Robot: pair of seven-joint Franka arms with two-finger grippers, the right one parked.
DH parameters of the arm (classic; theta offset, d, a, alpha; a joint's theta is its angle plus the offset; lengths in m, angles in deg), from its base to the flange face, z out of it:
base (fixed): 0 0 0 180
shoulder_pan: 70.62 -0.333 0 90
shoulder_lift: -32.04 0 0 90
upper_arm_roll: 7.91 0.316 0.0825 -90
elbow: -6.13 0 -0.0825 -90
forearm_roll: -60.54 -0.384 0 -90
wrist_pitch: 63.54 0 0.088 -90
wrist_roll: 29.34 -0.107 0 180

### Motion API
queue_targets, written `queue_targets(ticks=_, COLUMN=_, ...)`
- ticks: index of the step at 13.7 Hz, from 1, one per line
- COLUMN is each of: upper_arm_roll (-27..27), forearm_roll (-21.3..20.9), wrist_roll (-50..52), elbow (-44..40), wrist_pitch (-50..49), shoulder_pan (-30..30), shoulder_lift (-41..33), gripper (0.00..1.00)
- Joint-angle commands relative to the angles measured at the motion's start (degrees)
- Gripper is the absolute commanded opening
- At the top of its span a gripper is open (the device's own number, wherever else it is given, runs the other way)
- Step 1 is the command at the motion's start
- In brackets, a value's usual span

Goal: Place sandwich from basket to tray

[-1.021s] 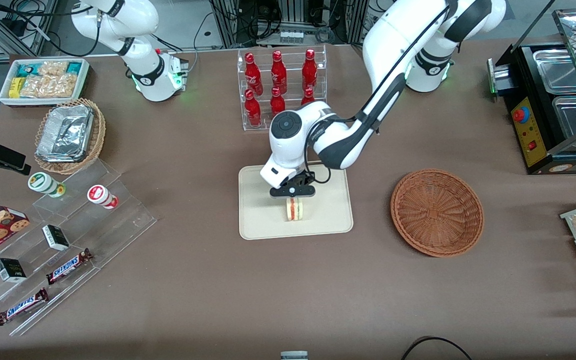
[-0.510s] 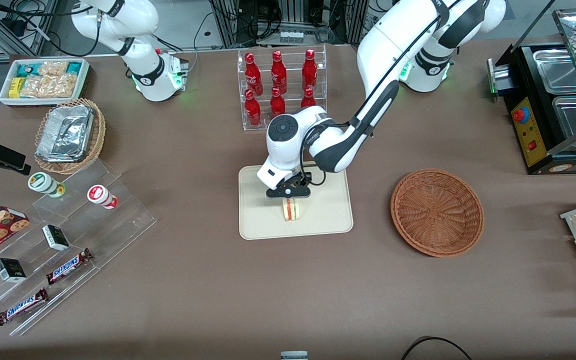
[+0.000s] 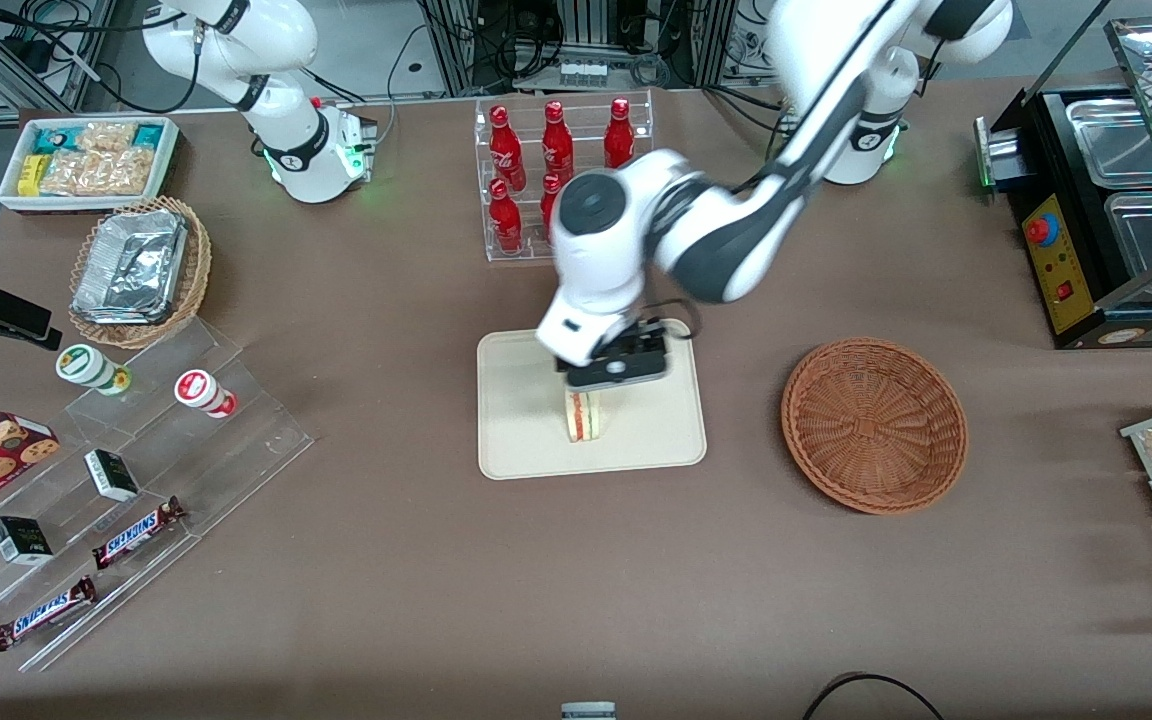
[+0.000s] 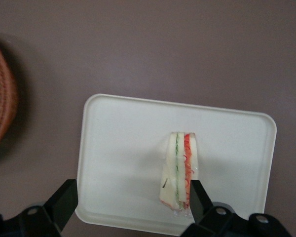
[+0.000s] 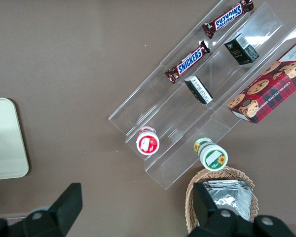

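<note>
A brown worktop [image 3: 536, 580] is seen from the front. Nearest the camera, toward the parked arm's end, clear acrylic steps [image 3: 136, 500] hold chocolate bars and small boxes.

Farther in, at the middle of the worktop, lies the cream tray [image 3: 521, 440]. The sandwich [image 3: 585, 416] stands on its edge inside the tray, resting on the tray floor, with its red and green filling stripe facing up. Directly above it hangs the end effector [image 4: 133, 207] of the working arm. The fingers [image 4: 64, 200] are spread wide and released, both well clear of the sandwich; nothing is held.

Beside the tray, toward the working arm's end, sits the reddish-brown woven basket [image 3: 874, 424], with nothing in it.

Farthest from the camera, a clear rack of red bottles [image 3: 561, 165] stands partly hidden by the arm.

The placing looks done; the step in hand appears to be the retreat. It would go best as a straight vertical lift, keeping the fingers spread; both are already well above the upright wedge.
</note>
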Motion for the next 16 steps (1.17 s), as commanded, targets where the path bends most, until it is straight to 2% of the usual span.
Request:
queue_targets(ticks=1, upper_arm_roll=0.0, forearm_roll=1.8, wrist_roll=-0.2, elbow=2.4, wrist_pitch=-4.9, shoulder_pan=-4.6, shoulder_lift=-6.9, gripper=1.0)
queue_targets(ticks=3, upper_arm_roll=-0.3, forearm_roll=2.4, wrist_roll=-4.3, elbow=2.7, wrist_pitch=-8.2, shoulder_pan=-9.0, shoulder_lift=-10.1, gripper=1.0)
queue_targets(ticks=7, upper_arm_roll=0.0, forearm_roll=6.5, wrist_roll=-15.8, elbow=2.8, wrist_pitch=-14.1, shoulder_pan=-14.9, shoulder_lift=-14.7, gripper=1.0)
queue_targets(ticks=12, upper_arm_roll=0.0, forearm_roll=11.3, wrist_roll=-36.3, elbow=5.2, wrist_pitch=-20.2, shoulder_pan=-26.3, shoulder_lift=-21.6, gripper=1.0)
queue_targets(ticks=13, upper_arm_roll=1.0, forearm_roll=12.1, wrist_roll=-40.8, elbow=6.1, wrist_pitch=-21.4, shoulder_pan=-27.9, shoulder_lift=-23.6, gripper=1.0)
queue_targets(ticks=16, upper_arm_roll=12.8, forearm_roll=15.8, wrist_roll=-56.0, elbow=8.0, wrist_pitch=-24.5, shoulder_pan=-26.6, shoulder_lift=-28.0, gripper=1.0)
